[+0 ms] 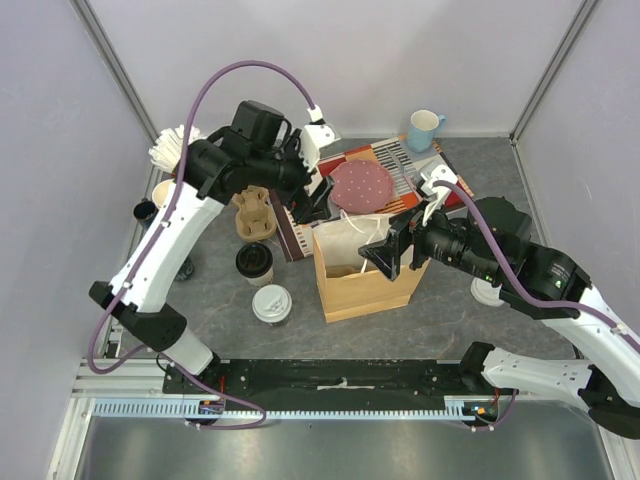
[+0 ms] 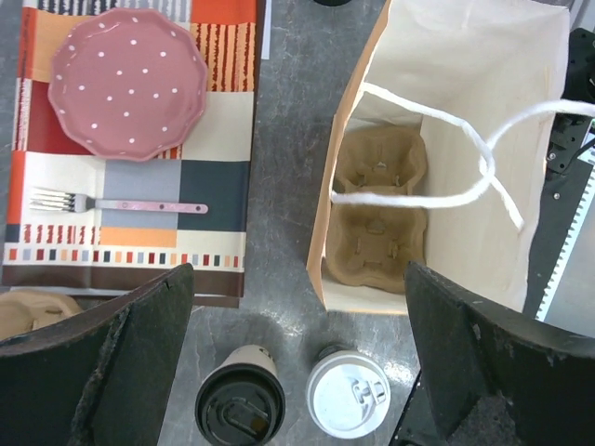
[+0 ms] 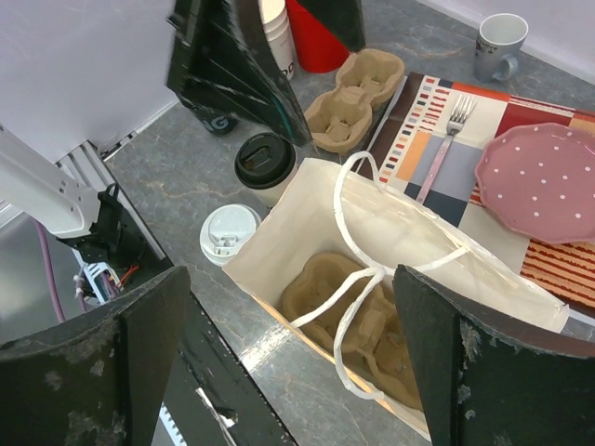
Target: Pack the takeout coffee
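Inspecting the table from overhead: a paper bag [image 1: 368, 283] stands upright and open-mouthed near the middle, its white string handles loose across the opening. A cardboard cup tray [image 2: 376, 218] lies flat on the bag's floor, both sockets vacant.

The cream cup with black lid [image 1: 254, 262] and the cup with white lid [image 1: 271, 304] stand upright on the table just left of the bag, outside it. They are just beside each other, the white-lidded one nearer the arm bases. Nothing touches either cup.

The left gripper [image 2: 297, 279] hangs above the gap between placemat [image 2: 223, 121] and bag, jaws spread wide, grasping nothing. The right gripper [image 3: 290, 279] is poised over the bag's mouth, jaws likewise released and unloaded.

A pink spotted plate [image 1: 362, 185] and a fork [image 2: 116, 203] rest on the placemat. A second cup tray [image 1: 255, 213] sits left of the placemat.
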`<action>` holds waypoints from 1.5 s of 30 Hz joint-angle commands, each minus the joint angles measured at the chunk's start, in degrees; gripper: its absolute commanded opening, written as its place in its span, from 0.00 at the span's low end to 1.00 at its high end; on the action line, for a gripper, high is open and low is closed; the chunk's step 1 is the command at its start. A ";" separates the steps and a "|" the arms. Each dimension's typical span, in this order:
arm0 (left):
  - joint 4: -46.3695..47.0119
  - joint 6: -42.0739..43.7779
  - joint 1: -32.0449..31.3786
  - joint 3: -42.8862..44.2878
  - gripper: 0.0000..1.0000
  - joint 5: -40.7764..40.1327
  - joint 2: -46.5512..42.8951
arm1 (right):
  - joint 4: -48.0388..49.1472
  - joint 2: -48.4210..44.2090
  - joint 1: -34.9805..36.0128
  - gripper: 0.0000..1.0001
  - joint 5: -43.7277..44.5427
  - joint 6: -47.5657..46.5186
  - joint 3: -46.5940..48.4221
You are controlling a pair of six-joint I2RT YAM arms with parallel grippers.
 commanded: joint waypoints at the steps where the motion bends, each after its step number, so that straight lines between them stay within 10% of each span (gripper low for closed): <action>1: -2.75 1.34 0.74 2.43 1.00 -1.97 -4.75 | 2.99 -0.21 0.09 0.98 -1.44 -2.10 -0.62; 9: -6.26 7.03 9.08 -7.28 0.98 -0.83 -15.35 | 4.83 1.02 0.09 0.98 -5.04 -6.13 -0.10; 16: -17.40 44.51 23.06 -28.84 0.59 8.04 -27.24 | 5.71 4.89 0.18 0.98 -13.21 -13.60 3.68; 22: -19.19 66.61 27.02 -41.51 0.70 8.84 -27.78 | 5.98 4.89 0.09 0.98 -14.97 -14.58 1.67; 45: -1.70 68.67 27.64 -51.71 0.59 12.18 -17.59 | 7.38 3.74 0.09 0.98 -18.14 -12.65 -3.52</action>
